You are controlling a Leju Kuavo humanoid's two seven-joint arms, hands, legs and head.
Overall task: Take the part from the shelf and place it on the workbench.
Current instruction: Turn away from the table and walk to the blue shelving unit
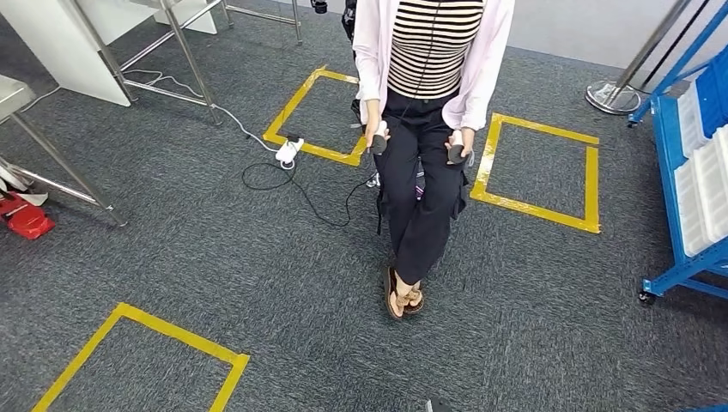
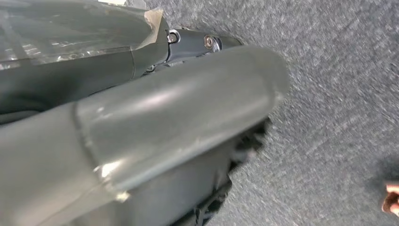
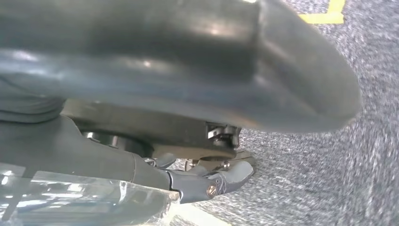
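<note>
Both arms hang over grey carpet, the left hand (image 2: 141, 127) and right hand (image 3: 197, 94) too close to the wrist cameras to tell their state. The blue shelf (image 1: 687, 172) stands right; the part is probably there. Turn right, skirting the person (image 1: 425, 129).

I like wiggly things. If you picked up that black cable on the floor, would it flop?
Probably yes. The cable lies in loose loops on the carpet, so it looks bendy, and thin enough to be light. The white plug at its end might drag along behind.
</note>
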